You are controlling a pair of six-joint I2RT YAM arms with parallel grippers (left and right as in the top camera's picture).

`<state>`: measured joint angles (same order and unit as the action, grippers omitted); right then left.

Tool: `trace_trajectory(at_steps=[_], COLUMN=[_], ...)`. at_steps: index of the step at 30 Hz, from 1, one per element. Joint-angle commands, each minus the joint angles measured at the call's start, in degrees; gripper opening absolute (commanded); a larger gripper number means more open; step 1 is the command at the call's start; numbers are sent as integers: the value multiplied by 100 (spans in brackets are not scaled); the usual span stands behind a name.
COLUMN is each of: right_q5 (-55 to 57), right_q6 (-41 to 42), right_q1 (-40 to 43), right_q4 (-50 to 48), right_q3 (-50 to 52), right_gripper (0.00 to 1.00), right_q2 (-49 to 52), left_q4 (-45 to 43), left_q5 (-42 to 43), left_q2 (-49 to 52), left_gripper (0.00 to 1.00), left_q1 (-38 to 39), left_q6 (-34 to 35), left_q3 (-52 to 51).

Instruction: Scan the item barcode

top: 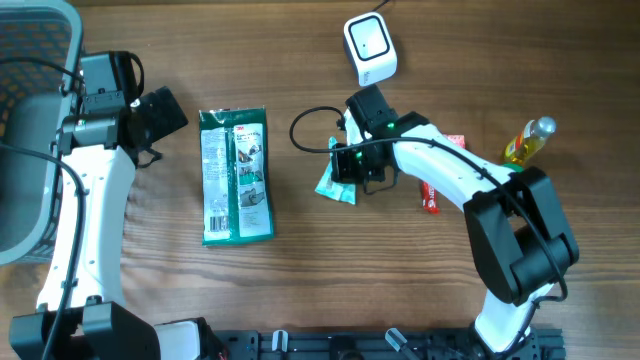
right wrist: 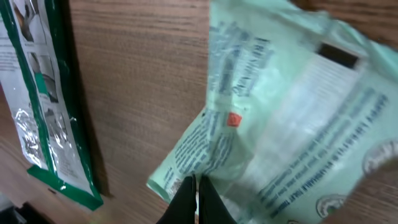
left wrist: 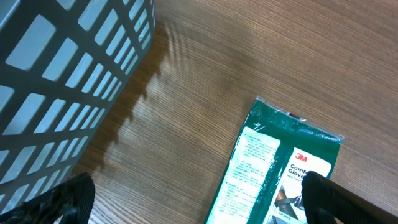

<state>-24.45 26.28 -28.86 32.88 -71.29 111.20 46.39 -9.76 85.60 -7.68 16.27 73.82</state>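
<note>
The right claw (right wrist: 194, 190) is clamped together on the thin lower edge of a pale mint-green crinkled plastic pouch (right wrist: 292, 118). The pouch sits at the middle of the overhead frame, and I cannot tell whether it has left the wood. At the upper left, beside the grey slatted plastic basket (top: 30, 120), the left claw (top: 165, 110) stands wide apart on nothing. Left of centre lies a long dark green foil glove packet (top: 235, 175). At the top centre, near the pouch but apart from it, is the white boxy scanner (top: 370, 47).

The likely trouble is the grip. Such a narrow bite on limp film could let the pouch slide out. It could also sag and fold, turning its barcode, which I cannot locate, away from the scanner's face.
</note>
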Motion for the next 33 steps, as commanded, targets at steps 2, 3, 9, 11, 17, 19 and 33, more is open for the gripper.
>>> trace_trajectory(at_steps=[2,3,9,11,17,19,33], right_q5=[-87,-85,-90,-236,-866,-857,-824], right_q6=[238,238,378,315,-125,-133,-210], right_q1=[24,24,22,22,256,365,483], right_q4=[-317,-374,-855,-992,-1060,-955,-1786], right_q3=[225,269,614,603,136,138,531], right_gripper=[4,4,4,4,4,4,4], right_q2=[7,7,7,2,-450,-638,942], left_q4=[-11,-13,-13,-13,-13,-13,-13], left_q5=[-11,-11,-11,-11,-11,-11,-11], left_q2=[-11,-11,-11,-11,-11,-11,-11], left_gripper=[100,100,100,100,100,100,100], left_q1=[-33,-33,-33,-33,-33,-33,-33], left_q6=[72,70,70,70,70,70,70], left_q3=[33,33,33,33,33,33,33])
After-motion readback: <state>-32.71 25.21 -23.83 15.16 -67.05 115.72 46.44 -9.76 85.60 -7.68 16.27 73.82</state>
